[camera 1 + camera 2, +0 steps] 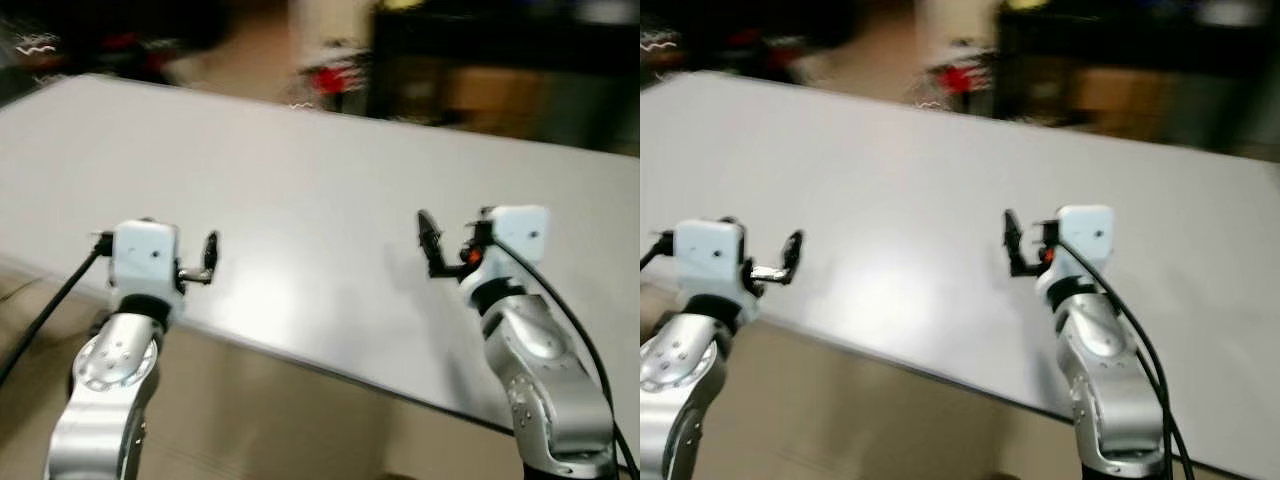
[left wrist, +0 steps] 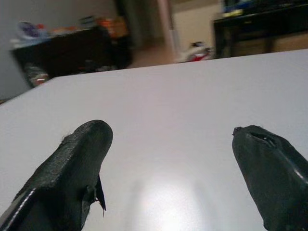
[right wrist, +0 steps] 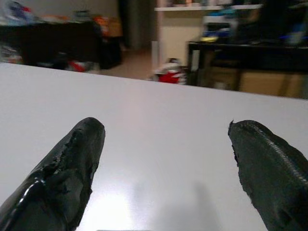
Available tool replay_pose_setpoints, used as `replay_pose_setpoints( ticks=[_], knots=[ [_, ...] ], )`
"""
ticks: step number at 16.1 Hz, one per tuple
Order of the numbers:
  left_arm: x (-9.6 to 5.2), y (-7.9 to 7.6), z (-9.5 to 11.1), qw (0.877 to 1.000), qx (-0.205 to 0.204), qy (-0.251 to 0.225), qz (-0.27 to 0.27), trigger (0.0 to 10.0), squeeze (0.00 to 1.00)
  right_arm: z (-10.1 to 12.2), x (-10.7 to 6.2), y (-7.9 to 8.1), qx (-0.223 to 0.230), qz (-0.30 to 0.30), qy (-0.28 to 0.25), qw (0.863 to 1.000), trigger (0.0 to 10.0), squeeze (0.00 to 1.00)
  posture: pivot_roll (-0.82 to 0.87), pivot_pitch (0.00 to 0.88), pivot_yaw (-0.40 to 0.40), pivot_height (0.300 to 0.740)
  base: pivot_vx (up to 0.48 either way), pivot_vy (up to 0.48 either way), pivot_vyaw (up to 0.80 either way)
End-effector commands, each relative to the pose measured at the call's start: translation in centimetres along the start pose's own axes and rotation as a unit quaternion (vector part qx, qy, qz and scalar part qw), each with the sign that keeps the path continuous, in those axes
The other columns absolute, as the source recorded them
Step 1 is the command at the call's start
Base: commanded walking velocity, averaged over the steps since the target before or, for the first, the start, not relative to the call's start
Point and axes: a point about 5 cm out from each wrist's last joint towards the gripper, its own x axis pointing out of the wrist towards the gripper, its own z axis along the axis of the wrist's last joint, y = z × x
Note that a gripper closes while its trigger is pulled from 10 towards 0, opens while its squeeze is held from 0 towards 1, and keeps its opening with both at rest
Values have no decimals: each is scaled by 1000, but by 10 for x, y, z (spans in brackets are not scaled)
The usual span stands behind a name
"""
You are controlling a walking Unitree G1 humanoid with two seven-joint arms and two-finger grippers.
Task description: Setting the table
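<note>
1. The white table is being seen spread across the head views, its near edge running slantwise from the robot's left down toward its right; its top is shown bare and glossy, with a soft glare patch near the middle front.
2. The left gripper is being held just over the near edge of the table, on the robot's left; its two black fingers are being kept spread wide apart in the left wrist view, with nothing between them.
3. The right gripper is being held above the tabletop, farther in from the edge, on the robot's right; its fingers are likewise being kept well apart and nothing is being gripped.
4. Beyond the far edge of the table, a dark cabinet and a red and white object on the floor are being shown, both blurred.
</note>
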Motion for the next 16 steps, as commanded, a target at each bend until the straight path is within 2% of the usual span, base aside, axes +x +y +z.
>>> replay_pose_setpoints(
  ticks=[1,4,5,6,7,10,11,13,14,16],
  knots=[
    [-1,1,1,1000,6,1,0,10000,0,-4,1,-2,6,-8,9,1000,10000,1000,5,0,56,740,0,450,800],
    [0,2,1,1000,8,1,2,10000,0,-3,3,-2,9,-19,5,1000,10000,1000,5,0,61,740,0,469,800],
    [1,2,1,1000,7,2,2,10000,0,-3,4,-2,22,-24,4,999,10000,957,5,0,61,740,0,480,0],
    [1,2,1,1000,6,3,2,10000,0,-4,4,-2,27,-26,8,999,10000,0,1,0,64,740,0,469,0],
    [0,1,-1,1000,4,5,1,10000,0,-8,3,-1,37,-28,27,999,10000,0,-3,0,69,740,0,480,0],
    [-1,-3,0,1000,0,4,-9,10000,0,-12,-2,-7,34,-31,12,999,10000,0,-3,0,74,740,0,480,0],
    [-1,-3,0,1000,-2,4,-10,10000,0,-16,-4,-9,28,-38,26,999,10000,0,-3,0,73,740,0,480,0],
    [-3,-2,-4,1000,-5,10,-7,10000,0,-18,-8,-8,38,-16,38,998,10000,0,-2,0,66,740,0,480,0],
    [-5,-1,-6,1000,-4,12,-5,10000,0,-18,-10,-2,61,19,37,997,10000,0,1,0,61,740,0,469,0],
    [-7,0,-7,1000,-1,13,-3,10000,0,-18,-10,4,63,45,32,996,10000,0,14,0,51,740,0,474,0]
  ],
)
